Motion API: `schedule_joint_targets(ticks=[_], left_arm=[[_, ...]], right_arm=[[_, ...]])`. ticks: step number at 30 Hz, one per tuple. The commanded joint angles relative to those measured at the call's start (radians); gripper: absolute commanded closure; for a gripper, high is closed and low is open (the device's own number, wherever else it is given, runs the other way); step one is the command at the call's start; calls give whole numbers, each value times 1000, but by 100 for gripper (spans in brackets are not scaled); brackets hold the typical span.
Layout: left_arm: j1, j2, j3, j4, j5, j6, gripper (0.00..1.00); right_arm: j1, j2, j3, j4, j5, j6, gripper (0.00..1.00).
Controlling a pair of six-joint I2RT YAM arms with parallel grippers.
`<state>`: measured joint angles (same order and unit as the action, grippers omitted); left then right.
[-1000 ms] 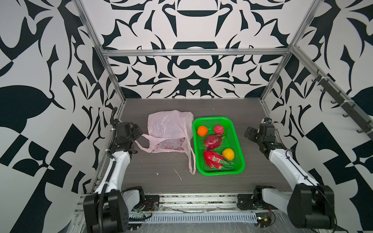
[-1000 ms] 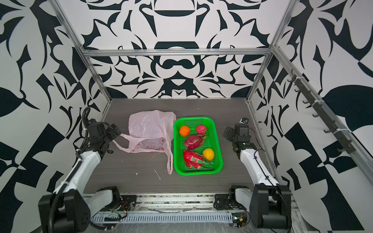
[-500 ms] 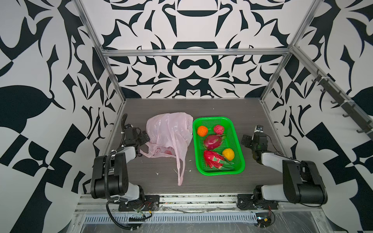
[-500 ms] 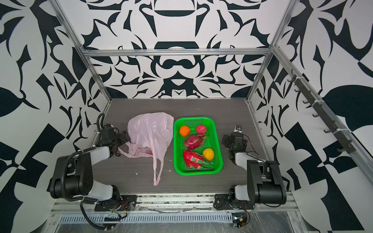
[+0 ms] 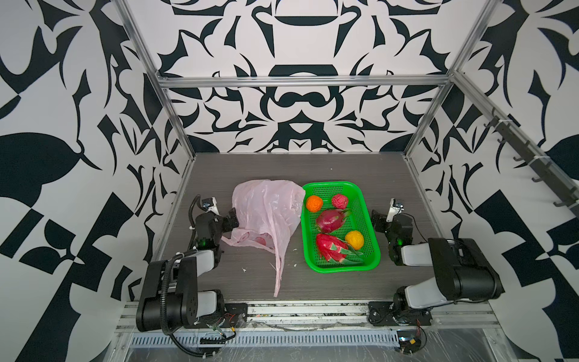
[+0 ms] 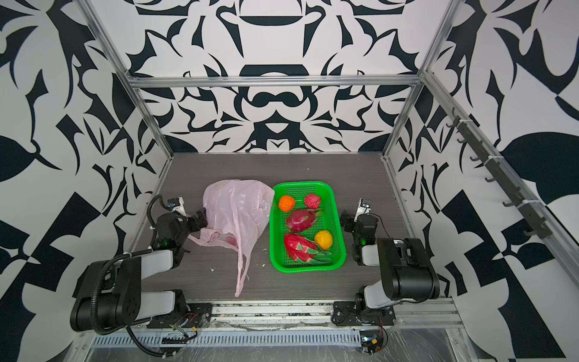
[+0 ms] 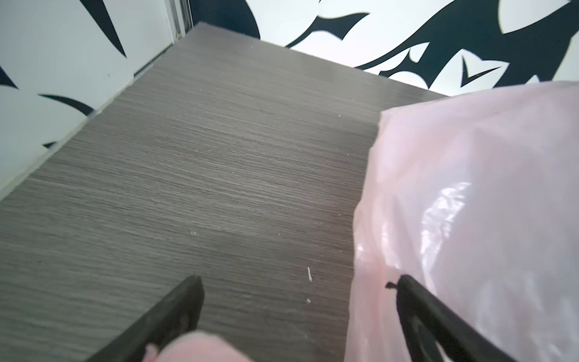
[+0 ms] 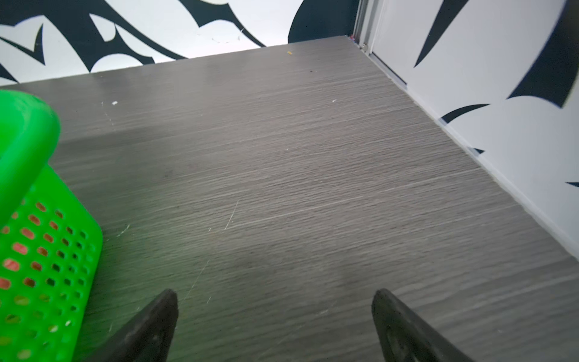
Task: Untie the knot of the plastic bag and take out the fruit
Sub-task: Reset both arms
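Left wrist view puts one finger (image 7: 419,307) of the left hand (image 7: 299,279) flat against the film of the plastic bag (image 7: 470,203), and a pink fold (image 7: 200,348) lies loose between the spread jaws. Nothing is pinched; the hand is released.

In both top views the plastic bag (image 5: 266,210) lies slack left of the centre of the frame, its right edge touching the green basket (image 5: 332,186). One handle loop (image 5: 277,275) trails toward the lower edge. I see no knot. All five pieces of fruit (image 5: 330,219) sit in the basket, so the job looks finished.

The right hand (image 5: 377,217) rests right of the basket, spread wide and empty.

The risk is on the left. If that arm moves off while the fold lies between its jaws, the thin film could catch and drag. The bag would then shove the basket or slide along the desk (image 5: 313,166).

Only the left wrist view shows that contact; from above it is hidden by the hand. The right wrist view gives just a basket corner (image 8: 28,131) and bare desk, no fruit count.
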<state>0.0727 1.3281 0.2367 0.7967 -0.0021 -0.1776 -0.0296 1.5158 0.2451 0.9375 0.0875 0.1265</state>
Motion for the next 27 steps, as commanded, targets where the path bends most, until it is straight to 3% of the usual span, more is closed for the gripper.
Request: schedule_joint_targets(ticks=[1,6,16,27], left_arm=[[0,59,-22,239,15,39,1],[-17,261,3,419,30,67,1],[-49,225,108,156,2,92,1],[-59,231,105,175,-19,103,1]], right_arm=[[16,42,51,97,-64,-44,0],[40,32,88,5,-34,-66,0],[48,34,106,-28,-88,-100,0],[56,44,117,-36,-83,-114,0]])
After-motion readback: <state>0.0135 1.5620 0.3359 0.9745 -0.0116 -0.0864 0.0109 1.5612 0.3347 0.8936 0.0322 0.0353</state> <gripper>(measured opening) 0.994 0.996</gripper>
